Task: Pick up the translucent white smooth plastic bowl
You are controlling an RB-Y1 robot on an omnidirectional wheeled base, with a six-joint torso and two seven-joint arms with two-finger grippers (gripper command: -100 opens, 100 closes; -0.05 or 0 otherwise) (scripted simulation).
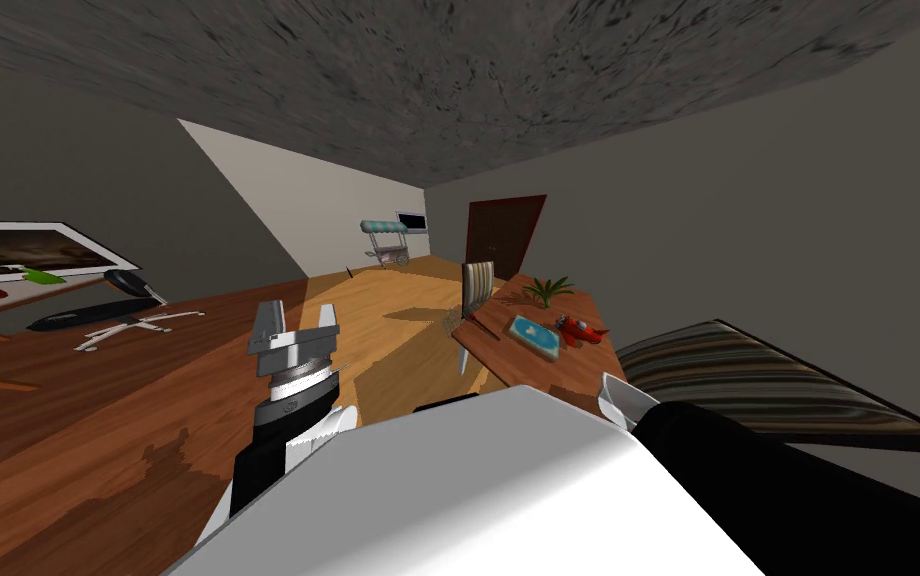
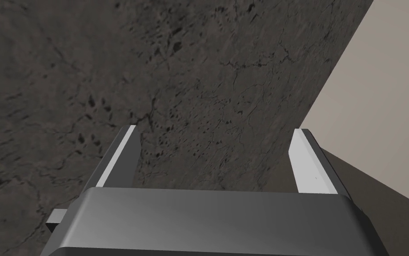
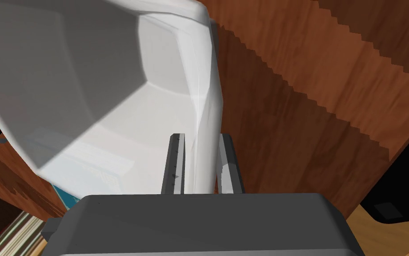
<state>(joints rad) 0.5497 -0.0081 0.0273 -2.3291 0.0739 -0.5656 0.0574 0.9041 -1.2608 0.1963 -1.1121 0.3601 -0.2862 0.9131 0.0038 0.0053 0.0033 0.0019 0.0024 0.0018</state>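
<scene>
One white bowl [image 3: 110, 111], and the right gripper [image 3: 199, 138] has it: both fingers [image 3: 177, 164] are clamped on the bowl's wall, one inside and one outside, right at the rim. Behind it in the right wrist view runs the brown wooden table [image 3: 314, 111]. Over to the head view, where the bowl [image 1: 618, 398] shows as a white sliver at the table's [image 1: 488, 335] near edge, about 4 o'clock from the middle of the view. From the bowl, a teal slab [image 1: 534, 336] lies on the table at 10 o'clock, a red toy [image 1: 580, 330] at 11 o'clock, and a striped chair [image 1: 778, 380] at 3 o'clock. Well apart at 9 o'clock, the left gripper [image 1: 298, 315] is raised over the wooden floor [image 1: 98, 420], fingers spread wide, nothing between them.
</scene>
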